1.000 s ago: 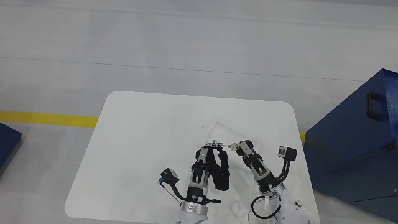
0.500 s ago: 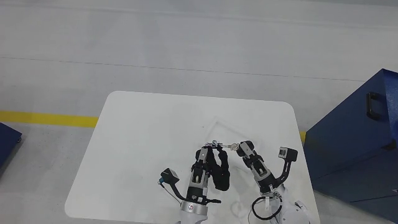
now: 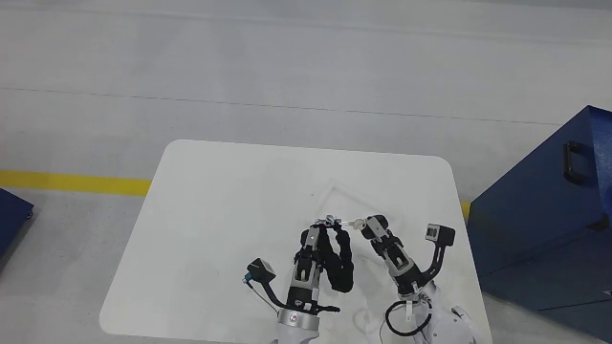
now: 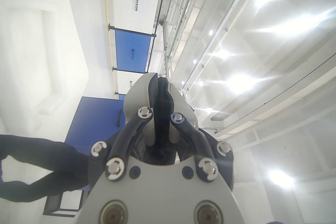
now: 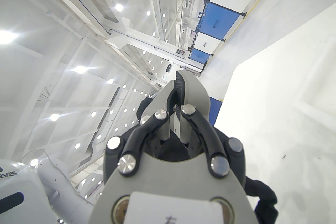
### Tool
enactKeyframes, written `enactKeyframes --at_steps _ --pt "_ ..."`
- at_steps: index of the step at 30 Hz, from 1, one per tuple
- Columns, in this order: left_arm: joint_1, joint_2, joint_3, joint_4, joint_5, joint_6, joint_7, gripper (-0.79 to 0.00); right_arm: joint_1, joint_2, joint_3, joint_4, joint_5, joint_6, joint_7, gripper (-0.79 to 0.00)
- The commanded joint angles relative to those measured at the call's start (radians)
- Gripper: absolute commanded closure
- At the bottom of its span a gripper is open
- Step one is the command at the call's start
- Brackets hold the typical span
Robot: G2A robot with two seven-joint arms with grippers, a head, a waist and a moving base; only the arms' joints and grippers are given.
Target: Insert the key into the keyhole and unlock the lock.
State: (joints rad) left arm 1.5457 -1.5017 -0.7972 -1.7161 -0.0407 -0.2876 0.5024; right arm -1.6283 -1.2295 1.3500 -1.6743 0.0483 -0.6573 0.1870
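Observation:
Near the white table's (image 3: 239, 201) front edge, my two grippers face each other a short way apart above the tabletop. My left gripper (image 3: 328, 224) (image 4: 159, 82) is shut on a lock with a thick black loop, most of it in plain view beside the fingers. My right gripper (image 3: 366, 226) (image 5: 179, 77) is shut on a silver key (image 3: 353, 222) that points at the lock. The key's tip is right at the lock; whether it sits in the keyhole cannot be told. A sliver of metal (image 4: 184, 93) shows just past the left fingers.
A blue cabinet (image 3: 564, 210) (image 4: 99, 114) stands off the table's right side. The tabletop stretches bare to the left and far side of the arms. Grey floor with yellow lines (image 3: 67, 182) surrounds the table.
My right gripper has barely moved, keeping the key close to the lock. The left arm has stayed in place.

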Motion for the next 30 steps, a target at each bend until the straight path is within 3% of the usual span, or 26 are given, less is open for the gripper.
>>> enactKeyframes --at_steps 1,30 --pt "0.0 0.0 0.0 0.0 0.0 0.0 0.0 0.0 0.001 0.0 -0.001 0.0 -0.001 -0.001 0.0 0.0" --pt "0.0 0.0 0.0 0.0 0.0 0.0 0.0 0.0 0.027 -0.005 -0.007 0.019 0.005 -0.002 0.017 0.0"
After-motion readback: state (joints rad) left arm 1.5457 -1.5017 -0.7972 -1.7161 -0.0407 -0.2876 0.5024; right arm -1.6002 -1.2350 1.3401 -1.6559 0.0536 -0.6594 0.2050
